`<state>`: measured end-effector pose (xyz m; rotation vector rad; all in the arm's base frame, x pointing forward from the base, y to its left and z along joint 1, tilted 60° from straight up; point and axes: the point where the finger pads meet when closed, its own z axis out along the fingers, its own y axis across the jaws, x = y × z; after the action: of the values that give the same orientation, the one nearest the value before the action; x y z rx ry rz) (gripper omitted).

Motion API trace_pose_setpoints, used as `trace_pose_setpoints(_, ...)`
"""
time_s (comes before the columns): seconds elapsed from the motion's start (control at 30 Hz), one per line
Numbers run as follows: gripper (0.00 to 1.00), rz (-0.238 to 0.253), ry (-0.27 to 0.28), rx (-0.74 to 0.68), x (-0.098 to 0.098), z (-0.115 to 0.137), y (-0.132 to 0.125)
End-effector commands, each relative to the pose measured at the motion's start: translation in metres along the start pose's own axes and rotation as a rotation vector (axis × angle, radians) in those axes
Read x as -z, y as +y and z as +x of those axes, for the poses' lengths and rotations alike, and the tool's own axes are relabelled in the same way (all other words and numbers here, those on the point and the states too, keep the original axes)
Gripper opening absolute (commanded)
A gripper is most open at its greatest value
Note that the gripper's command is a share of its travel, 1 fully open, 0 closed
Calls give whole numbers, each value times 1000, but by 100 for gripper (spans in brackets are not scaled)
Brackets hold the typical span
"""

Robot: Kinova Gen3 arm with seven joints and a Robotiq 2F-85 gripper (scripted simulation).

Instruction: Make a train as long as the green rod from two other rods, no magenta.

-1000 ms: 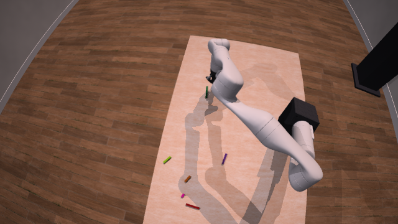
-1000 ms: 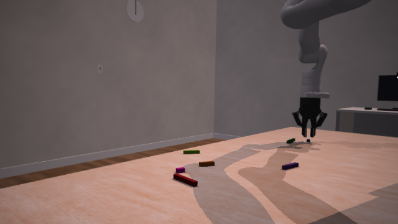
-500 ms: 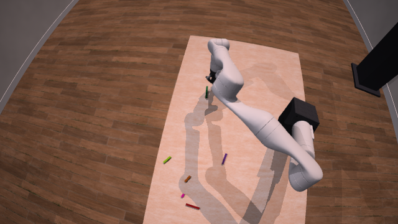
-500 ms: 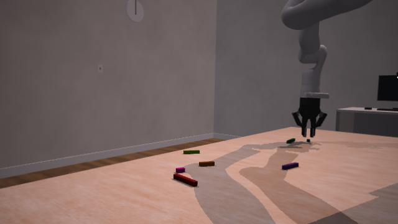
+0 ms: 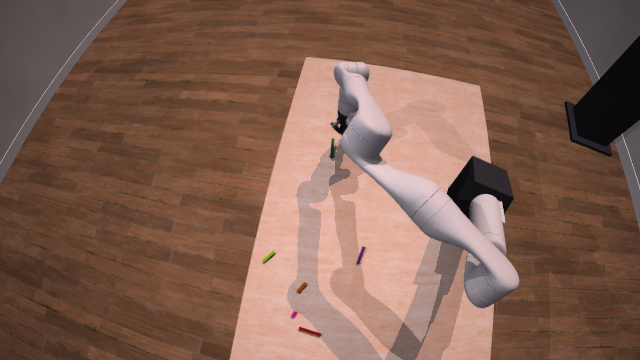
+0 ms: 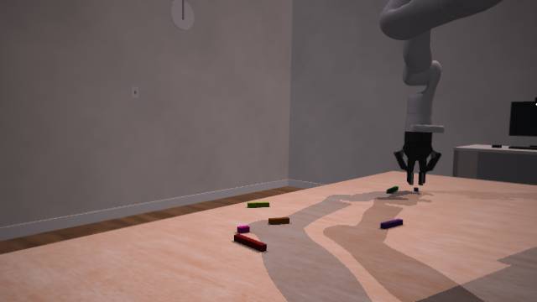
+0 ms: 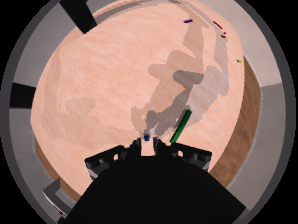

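Note:
The green rod point(image 5: 332, 148) point(image 6: 392, 190) point(image 7: 180, 127) lies flat at the far end of the table point(image 5: 430, 110). A small blue rod point(image 6: 415, 190) point(image 7: 147, 137) lies on the table just beside it. My gripper point(image 6: 415, 183) point(image 7: 147, 142) point(image 5: 340, 124) hangs straight down a little above the blue rod, fingers set narrow with a small gap and nothing between them. The arm hides the blue rod in the top view. The red rod point(image 5: 309, 331) point(image 6: 250, 242), orange rod point(image 5: 301, 287) point(image 6: 278, 221), lime rod point(image 5: 269, 257) point(image 6: 258, 205) and purple rod point(image 5: 360, 255) point(image 6: 391, 223) lie apart at the near end.
A short magenta rod point(image 5: 294, 314) point(image 6: 243, 229) lies close to the red rod. The arm's black base block point(image 5: 480, 185) stands at the table's right edge. A desk with a monitor point(image 6: 522, 119) stands off the table, behind.

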<state>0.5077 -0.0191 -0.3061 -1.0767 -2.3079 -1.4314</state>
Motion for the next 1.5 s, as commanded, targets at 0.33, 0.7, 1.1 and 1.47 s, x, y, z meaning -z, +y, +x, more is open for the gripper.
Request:
trace_pose_setpoints(0.33,24,-5,3,-6,0,0,2)
trace_pose_setpoints(0.7,24,-5,4,-9,-1,4,1)
trace_pose_setpoints(1.1,24,-5,4,-9,-1,5,1)
trace_pose_setpoints(1.47,24,-5,4,-9,-1,5,1)
